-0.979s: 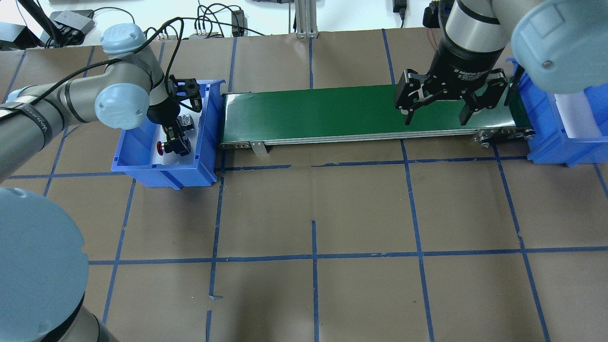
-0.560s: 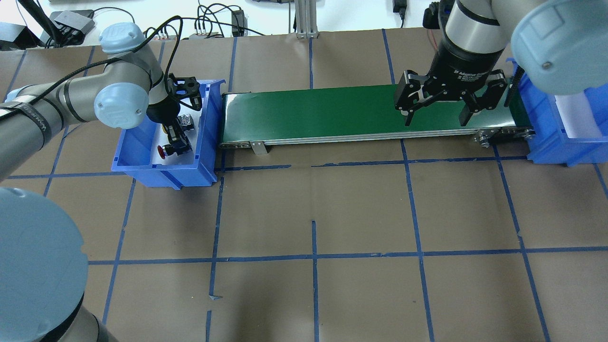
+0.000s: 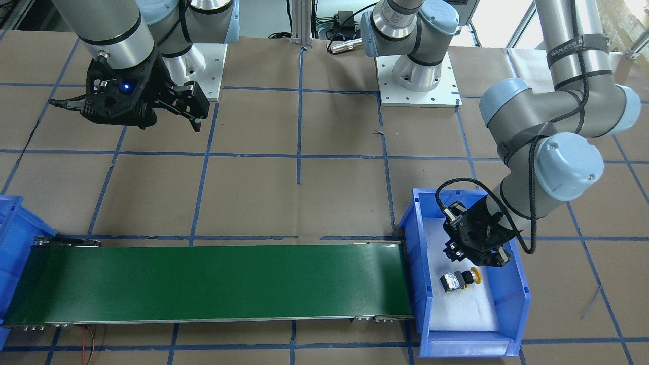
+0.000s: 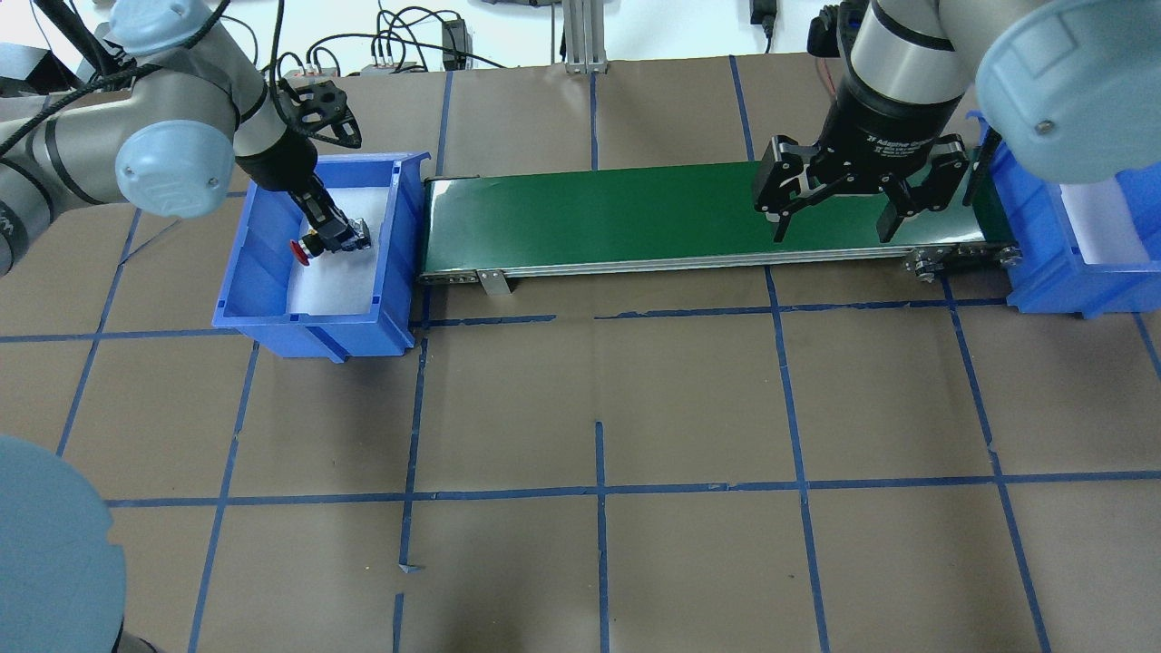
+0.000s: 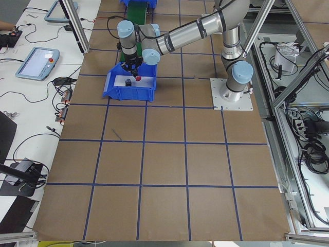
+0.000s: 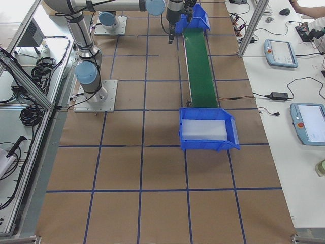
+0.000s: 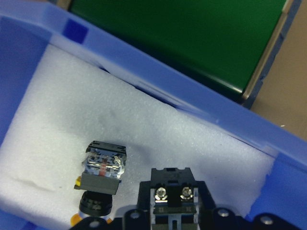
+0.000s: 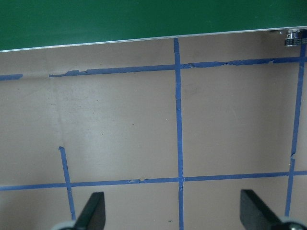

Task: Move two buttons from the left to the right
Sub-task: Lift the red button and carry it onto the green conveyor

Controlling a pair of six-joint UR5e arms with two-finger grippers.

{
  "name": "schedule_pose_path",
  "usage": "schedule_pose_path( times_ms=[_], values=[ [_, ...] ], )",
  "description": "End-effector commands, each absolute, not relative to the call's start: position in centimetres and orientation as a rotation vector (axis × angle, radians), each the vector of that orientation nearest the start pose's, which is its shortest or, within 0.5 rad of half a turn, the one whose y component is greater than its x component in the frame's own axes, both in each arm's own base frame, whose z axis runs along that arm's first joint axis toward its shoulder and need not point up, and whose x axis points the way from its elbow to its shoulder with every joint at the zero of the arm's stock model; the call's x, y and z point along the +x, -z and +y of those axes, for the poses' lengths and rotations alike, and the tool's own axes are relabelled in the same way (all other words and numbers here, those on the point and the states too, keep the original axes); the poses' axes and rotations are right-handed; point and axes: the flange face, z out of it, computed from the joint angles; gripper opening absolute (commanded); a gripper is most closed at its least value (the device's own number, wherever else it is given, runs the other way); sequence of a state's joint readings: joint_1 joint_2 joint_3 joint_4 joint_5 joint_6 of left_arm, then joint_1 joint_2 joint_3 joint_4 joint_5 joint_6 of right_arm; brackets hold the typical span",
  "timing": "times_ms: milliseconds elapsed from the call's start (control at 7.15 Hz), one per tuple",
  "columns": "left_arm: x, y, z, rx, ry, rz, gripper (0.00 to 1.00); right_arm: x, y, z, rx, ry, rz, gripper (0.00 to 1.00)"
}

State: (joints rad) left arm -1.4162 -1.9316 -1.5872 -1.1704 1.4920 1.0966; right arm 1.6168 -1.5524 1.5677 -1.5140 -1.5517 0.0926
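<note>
Front-facing view: we log the yellow button (image 3: 456,280) lying on its side on the foam in the blue bin (image 3: 519,304) at the robot's left, with the left hand (image 3: 477,256) above it.

Overhead view: the left hand, clamped on the red button (image 4: 308,247), has risen off the foam since a moment ago. We judge the first pick made, with the green conveyor (image 4: 590,218) next. The right hand (image 4: 833,216) is unchanged, spread apart over the bare table beside the conveyor.

Left wrist view: the red button is gripped, and the yellow button lies just beside it, lower down.
</note>
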Motion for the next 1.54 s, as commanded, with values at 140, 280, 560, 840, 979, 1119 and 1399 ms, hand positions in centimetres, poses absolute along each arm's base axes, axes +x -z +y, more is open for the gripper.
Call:
schedule_pose_path(
  times_ms=[140, 280, 560, 840, 979, 1119, 1399],
  values=[
    [-8.5, -36.6, -63.2, 0.822, 0.178, 3.076, 0.13, 15.8, -47.4, -48.6, 0.049, -0.117, 3.125, 1.0],
    [-11.8, -37.0, -63.4, 0.72, 0.188, 3.098, 0.11, 15.8, -47.4, -48.6, 0.047, -0.117, 3.125, 1.0],
    [-17.6, -34.7, -65.5, 0.186, 0.134, 3.157, 0.08, 15.8, -47.4, -48.6, 0.047, -0.117, 3.125, 1.0],
    [-23.7, -31.0, -67.3, 0.165, 0.095, 3.154, 0.08, 15.8, -47.4, -48.6, 0.047, -0.117, 3.127, 1.0],
    [-24.8, -29.4, -67.4, 0.078, 0.052, 3.15, 0.08, 15.6, -47.3, -48.7, 0.039, -0.119, 3.13, 1.0],
    [-25.2, -28.1, -67.3, 0.03, 0.022, 3.153, 0.08, 15.7, -47.4, -48.6, 0.03, -0.116, 3.126, 1.0],
    [-25.9, -27.4, -67.0, 0.031, 0.01, 3.149, 0.08, 15.6, -47.3, -48.7, 0.03, -0.119, 3.126, 1.0]
  ],
)
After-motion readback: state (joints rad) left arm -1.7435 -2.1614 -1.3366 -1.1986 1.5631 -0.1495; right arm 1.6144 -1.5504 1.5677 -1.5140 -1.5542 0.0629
